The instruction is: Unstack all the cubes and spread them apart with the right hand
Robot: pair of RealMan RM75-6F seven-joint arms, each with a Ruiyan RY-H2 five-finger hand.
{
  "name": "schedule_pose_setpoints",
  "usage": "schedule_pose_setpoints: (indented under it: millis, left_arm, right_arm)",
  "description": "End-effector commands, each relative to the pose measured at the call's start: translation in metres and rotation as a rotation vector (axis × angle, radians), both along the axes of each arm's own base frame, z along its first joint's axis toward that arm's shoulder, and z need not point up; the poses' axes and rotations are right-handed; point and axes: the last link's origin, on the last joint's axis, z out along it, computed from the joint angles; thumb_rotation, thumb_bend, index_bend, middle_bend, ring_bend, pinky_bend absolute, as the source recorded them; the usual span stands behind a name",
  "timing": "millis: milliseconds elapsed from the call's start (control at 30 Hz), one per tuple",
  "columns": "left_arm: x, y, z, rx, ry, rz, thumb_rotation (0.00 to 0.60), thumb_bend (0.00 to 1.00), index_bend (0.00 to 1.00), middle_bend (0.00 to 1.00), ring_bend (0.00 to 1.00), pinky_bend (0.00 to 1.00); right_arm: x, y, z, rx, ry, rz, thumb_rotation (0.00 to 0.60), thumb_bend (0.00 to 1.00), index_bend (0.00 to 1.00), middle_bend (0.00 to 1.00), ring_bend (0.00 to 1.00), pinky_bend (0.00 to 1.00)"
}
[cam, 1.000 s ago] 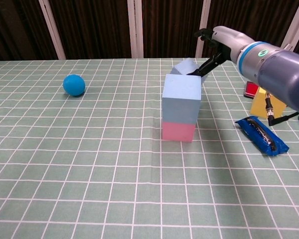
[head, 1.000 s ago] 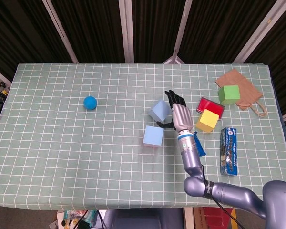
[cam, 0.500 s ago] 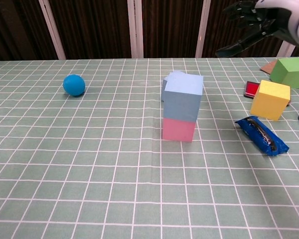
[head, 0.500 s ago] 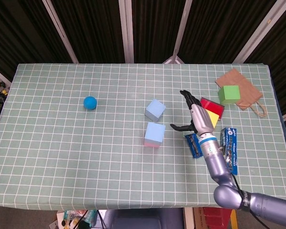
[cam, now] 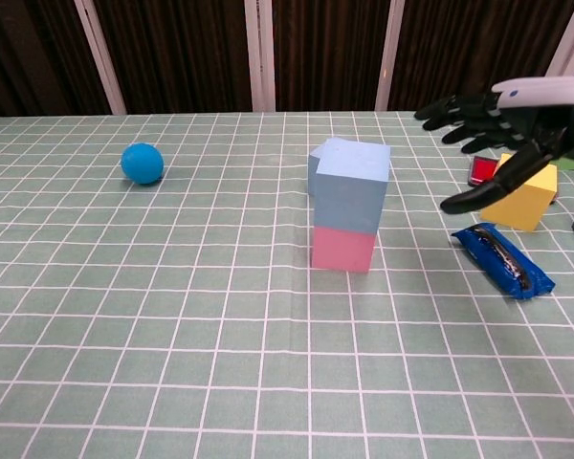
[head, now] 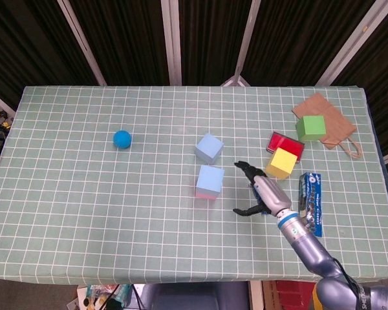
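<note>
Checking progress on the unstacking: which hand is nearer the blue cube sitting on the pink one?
Right. The right hand hovers open just right of the stacked blue cube, not touching it. The left hand is not in view.

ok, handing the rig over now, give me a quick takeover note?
Right hand open, holding nothing, hovering to the right of the stack. Left hand not in view.
One light blue cube already sits alone on the cloth behind the stack. Yellow cube and green cube lie apart at right.
Left: blue cube is on top of the pink cube; lift it off and set it clear.
</note>
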Motion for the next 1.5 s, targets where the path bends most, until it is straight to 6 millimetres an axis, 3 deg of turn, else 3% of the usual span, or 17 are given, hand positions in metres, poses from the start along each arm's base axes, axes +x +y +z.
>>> schedule_pose_setpoints:
  millis: [33, 433, 1067, 1500]
  left_arm:
    - [-0.001, 0.000, 0.000, -0.002, -0.003, 0.004, 0.600, 0.25, 0.12, 0.00, 0.00, 0.00]
    - [-0.005, 0.001, 0.007, 0.011, -0.025, 0.023, 0.600, 0.25, 0.12, 0.00, 0.00, 0.00]
    - [-0.005, 0.000, 0.006, -0.009, -0.026, 0.029, 0.600, 0.25, 0.15, 0.00, 0.00, 0.00]
    - [-0.005, 0.000, 0.005, -0.017, -0.028, 0.047, 0.600, 0.25, 0.15, 0.00, 0.00, 0.00]
  right_arm:
    - [0.011, 0.005, -0.011, 0.027, -0.036, 0.023, 0.600, 0.18, 0.00, 0.00, 0.00, 0.00]
    - [0.049, -0.006, -0.038, -0.043, -0.130, 0.015, 0.600, 0.18, 0.00, 0.00, 0.00, 0.00]
    - [0.053, -0.046, -0.062, -0.161, 0.015, -0.038, 0.600, 0.18, 0.00, 0.00, 0.00, 0.00]
    - [0.062, -0.045, -0.071, -0.135, 0.004, 0.032, 0.600, 0.18, 0.00, 0.00, 0.00, 0.00]
